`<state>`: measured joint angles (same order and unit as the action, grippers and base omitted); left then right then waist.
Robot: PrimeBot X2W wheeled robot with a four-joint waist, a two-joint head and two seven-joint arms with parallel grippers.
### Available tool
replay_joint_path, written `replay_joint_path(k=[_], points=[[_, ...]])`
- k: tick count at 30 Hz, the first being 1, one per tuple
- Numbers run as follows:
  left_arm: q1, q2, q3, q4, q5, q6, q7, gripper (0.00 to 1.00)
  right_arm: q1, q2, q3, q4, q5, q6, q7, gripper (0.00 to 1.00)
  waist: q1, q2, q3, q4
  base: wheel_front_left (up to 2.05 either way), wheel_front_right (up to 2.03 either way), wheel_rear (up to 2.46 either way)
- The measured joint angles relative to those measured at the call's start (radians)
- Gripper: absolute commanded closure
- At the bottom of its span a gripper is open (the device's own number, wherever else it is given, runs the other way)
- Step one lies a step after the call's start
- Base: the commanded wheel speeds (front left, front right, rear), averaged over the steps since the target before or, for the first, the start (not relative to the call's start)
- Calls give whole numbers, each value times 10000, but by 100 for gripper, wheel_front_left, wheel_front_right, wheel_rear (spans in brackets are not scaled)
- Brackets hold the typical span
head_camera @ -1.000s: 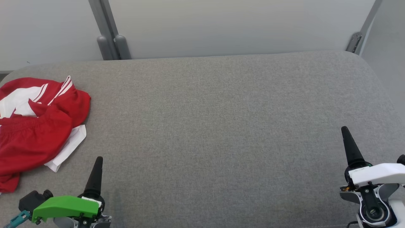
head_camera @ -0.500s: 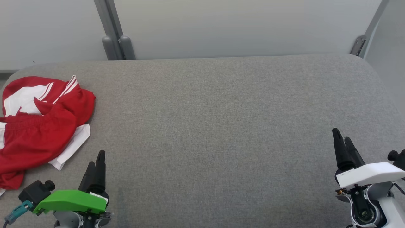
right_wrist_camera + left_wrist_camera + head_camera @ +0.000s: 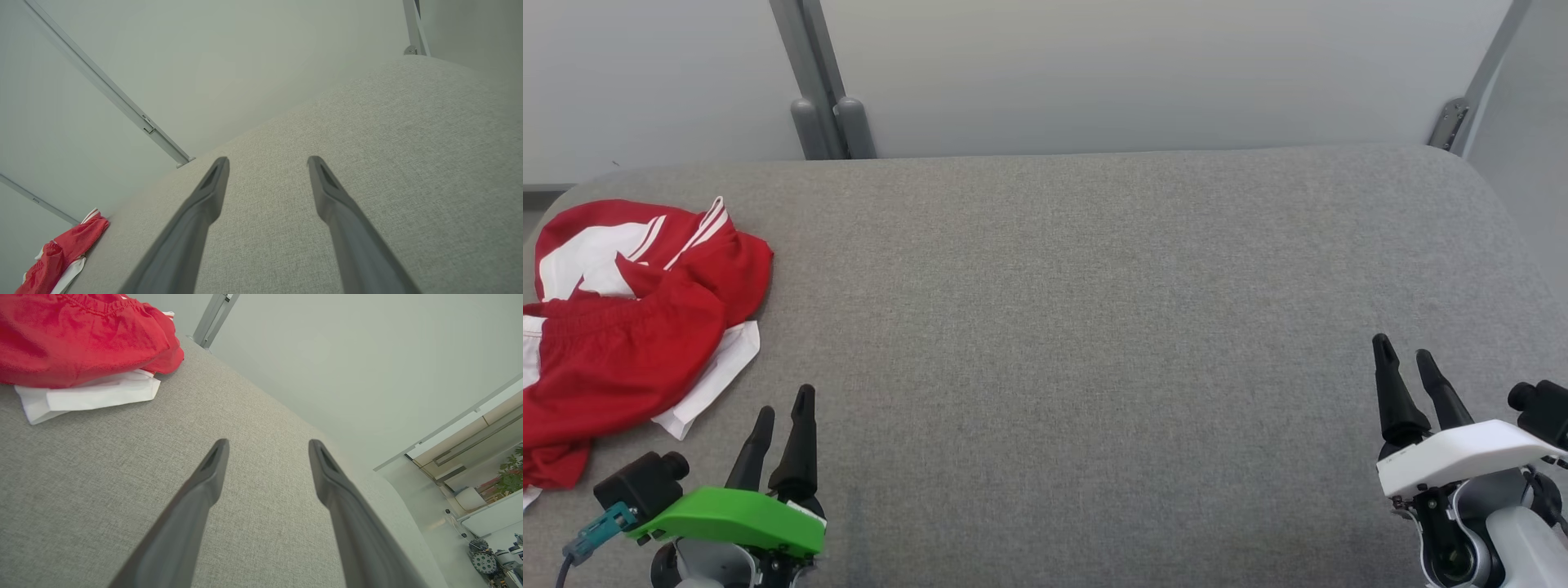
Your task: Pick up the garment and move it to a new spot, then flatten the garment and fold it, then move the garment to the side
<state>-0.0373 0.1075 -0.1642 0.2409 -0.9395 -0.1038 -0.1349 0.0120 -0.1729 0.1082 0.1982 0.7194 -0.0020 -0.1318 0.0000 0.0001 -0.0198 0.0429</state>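
You have the red and white garment [image 3: 629,327] lying crumpled at the left edge of the head view, on the grey padded surface [image 3: 1094,327], with nothing touching it. Your left gripper [image 3: 785,398] sits at the lower left, near the garment's lower right corner but apart from it, jaws spread and empty. Your right gripper [image 3: 1402,346] is at the lower right, well apart from the garment, jaws likewise spread and empty. In the left wrist view the garment fills the upper left corner.
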Motion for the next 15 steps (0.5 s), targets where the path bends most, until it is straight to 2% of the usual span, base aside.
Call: replay_joint_path(k=[15], points=[[5,4,-121,-23,2155,-6,-408,0,172,-232,90,-31,-1906,-280,-397,0,0,0,-76,-47,0,0,0]])
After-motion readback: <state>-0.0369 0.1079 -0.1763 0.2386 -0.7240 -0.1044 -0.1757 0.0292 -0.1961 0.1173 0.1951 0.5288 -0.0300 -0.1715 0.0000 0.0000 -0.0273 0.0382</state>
